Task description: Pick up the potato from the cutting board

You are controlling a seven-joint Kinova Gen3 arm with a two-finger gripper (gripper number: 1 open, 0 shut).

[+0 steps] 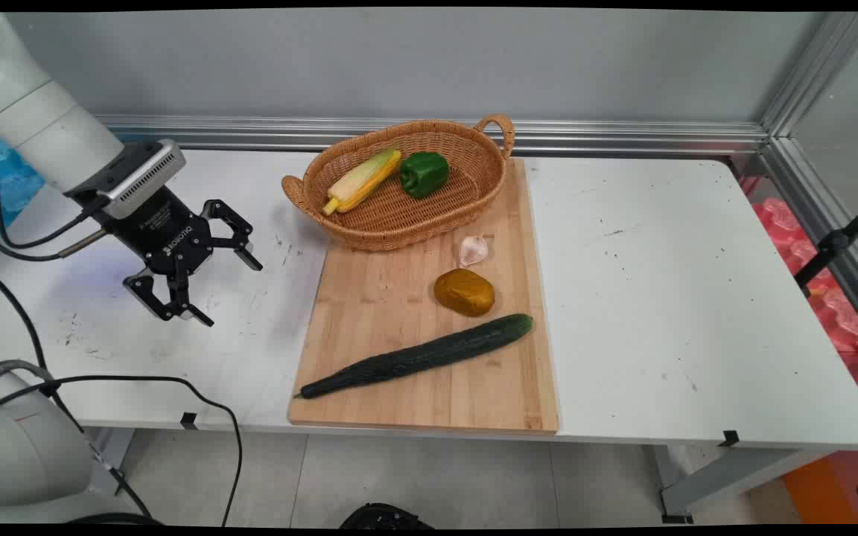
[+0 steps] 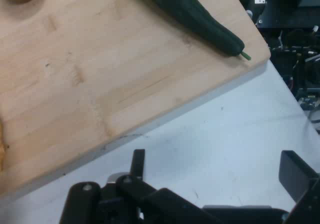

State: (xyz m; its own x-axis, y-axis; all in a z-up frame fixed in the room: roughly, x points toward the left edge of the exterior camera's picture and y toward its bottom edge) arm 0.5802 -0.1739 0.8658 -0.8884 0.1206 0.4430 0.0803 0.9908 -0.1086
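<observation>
We see the gripper [image 1: 234,290] hanging over the left part of the white counter [image 1: 697,298], its fingers [image 1: 248,258] spread wide apart and holding nothing. It touches no object; the nearest thing is the wooden cutting board [image 1: 384,298], which lies just to its right on the counter.

On the board we find a long dark green cucumber [image 1: 418,356] lying diagonally across the near half, its thin stem end toward the board's near left corner. Behind the cucumber's thick end sits a brownish-yellow potato [image 1: 464,292], close to it but apart, and just behind that a pale garlic bulb [image 1: 472,250].

A woven basket [image 1: 339,223] with two handles rests partly on the far end of the board. Inside it we see a corn cob [image 1: 363,180] on the left and a green pepper [image 1: 424,173] on the right, just beside each other.

In the hand view we see the board's edge [image 2: 150,129], the cucumber's stem end [image 2: 210,29] and the two fingers [image 2: 295,176] set far apart at the bottom.
</observation>
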